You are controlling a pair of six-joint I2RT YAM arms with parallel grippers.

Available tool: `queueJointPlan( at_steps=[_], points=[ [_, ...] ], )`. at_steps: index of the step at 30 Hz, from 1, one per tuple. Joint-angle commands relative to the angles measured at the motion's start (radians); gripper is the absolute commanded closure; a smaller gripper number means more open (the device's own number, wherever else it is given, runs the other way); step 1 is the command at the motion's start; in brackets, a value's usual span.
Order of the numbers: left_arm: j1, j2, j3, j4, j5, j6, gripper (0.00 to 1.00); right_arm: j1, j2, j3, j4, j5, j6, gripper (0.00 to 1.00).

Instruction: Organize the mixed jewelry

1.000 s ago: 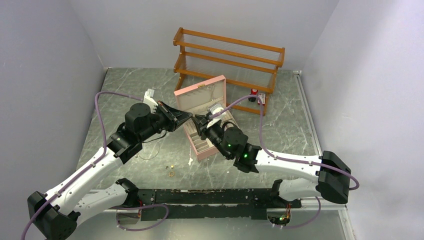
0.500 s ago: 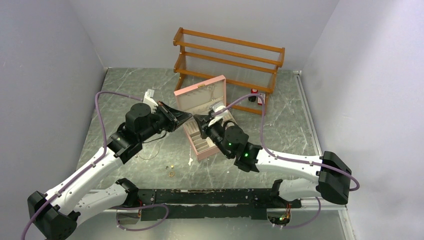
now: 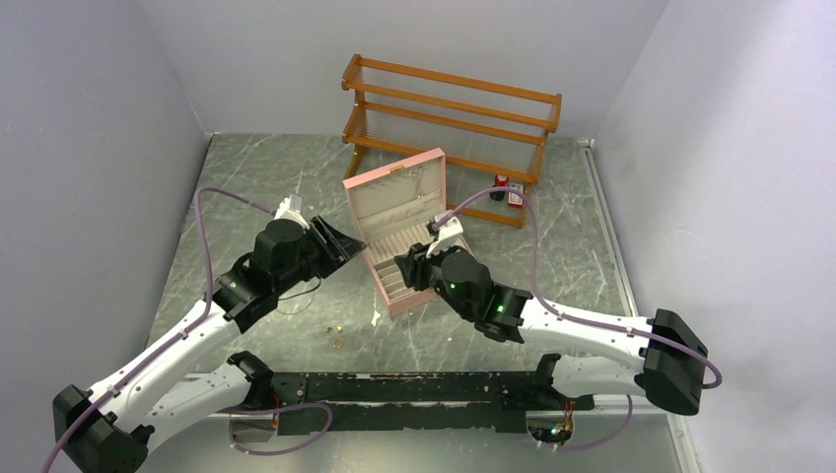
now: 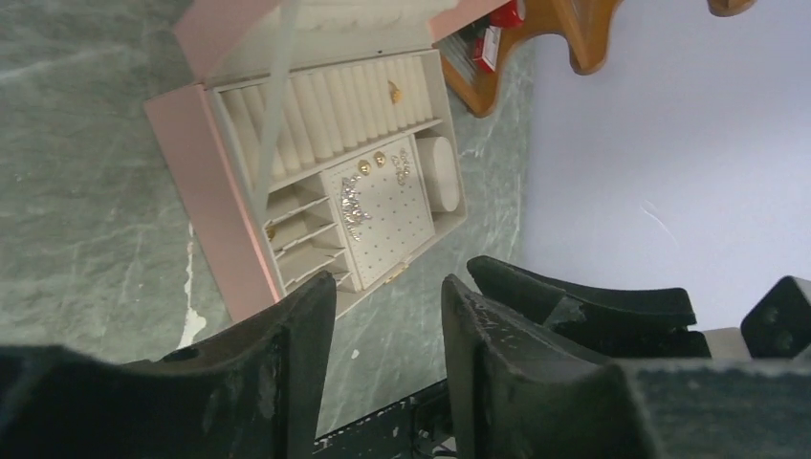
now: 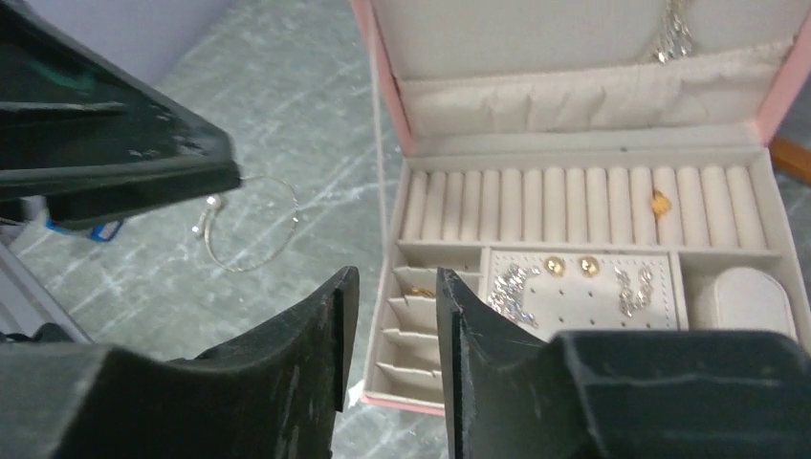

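Marble tabletop [image 3: 246,177] carries an open pink box [image 3: 394,202]; chain [image 5: 295,220] lies beside it. Both left claw [image 4: 389,282] and right claw [image 5: 395,275] stand partly open, empty.

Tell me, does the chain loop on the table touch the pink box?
Apart. The right wrist view shows the chain loop lying left of the pink box, with a strip of bare table between them.

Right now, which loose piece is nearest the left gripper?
The silvery chain loop beside the left gripper; the gold rings lie farther off.
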Motion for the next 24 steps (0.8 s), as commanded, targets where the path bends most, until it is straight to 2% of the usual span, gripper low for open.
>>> queueJointPlan(
  at_steps=[1, 5, 9, 14, 19, 24],
  points=[
    [-0.005, -0.027, -0.026, -0.044, -0.054, 0.123, 0.42, -0.037, -0.033, 0.01, -0.191, -0.035, 0.152, 0.56],
    [-0.005, -0.028, -0.055, -0.039, -0.038, 0.167, 0.31, -0.087, -0.036, 0.044, -0.314, -0.093, 0.229, 0.48],
    [-0.005, -0.027, -0.082, -0.032, -0.016, 0.207, 0.25, -0.112, -0.017, 0.073, -0.409, -0.13, 0.28, 0.44],
    [-0.004, -0.042, -0.112, -0.097, -0.048, 0.225, 0.25, -0.125, 0.0, 0.074, -0.458, -0.125, 0.327, 0.43],
    [-0.005, -0.056, -0.148, -0.126, -0.036, 0.222, 0.33, -0.16, 0.004, 0.051, -0.452, -0.163, 0.338, 0.43],
    [-0.005, -0.015, -0.14, -0.1, 0.021, 0.251, 0.29, -0.231, 0.007, 0.042, -0.434, -0.223, 0.327, 0.44]
  ],
)
